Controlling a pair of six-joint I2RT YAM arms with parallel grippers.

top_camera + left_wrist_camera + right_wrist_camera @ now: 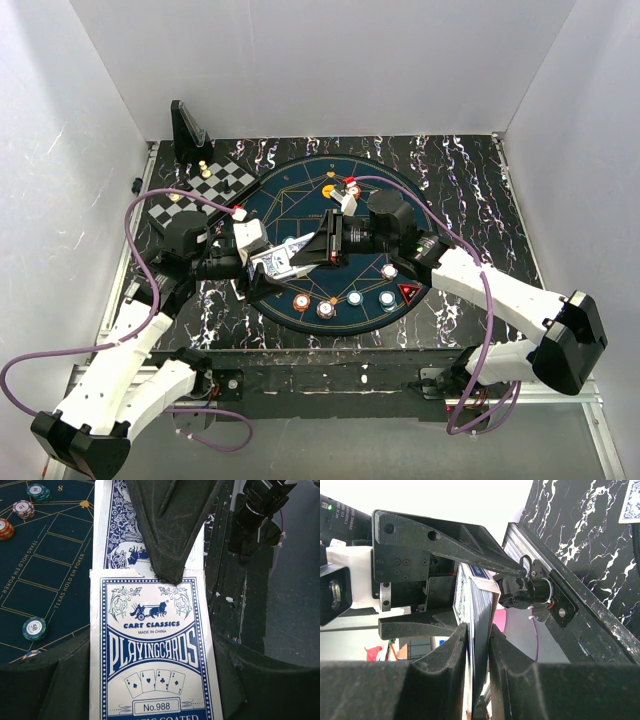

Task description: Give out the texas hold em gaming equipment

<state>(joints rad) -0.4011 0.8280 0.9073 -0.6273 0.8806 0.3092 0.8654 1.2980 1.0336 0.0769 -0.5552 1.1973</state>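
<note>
Though chips [325, 308] dot the mat [300, 195], I judge dealing hardly begun: left end effector [150, 690] grips the card box [150, 630], right end effector [477, 635] pinches its deck [116, 530]

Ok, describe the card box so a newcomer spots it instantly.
Find the round dark blue mat. Over its near left part, the left gripper holds the card box while the right gripper pinches cards at its open end. Unlike the round chips nearby, it is a blue-and-white rectangle printed PLAYING CARDS.
</note>
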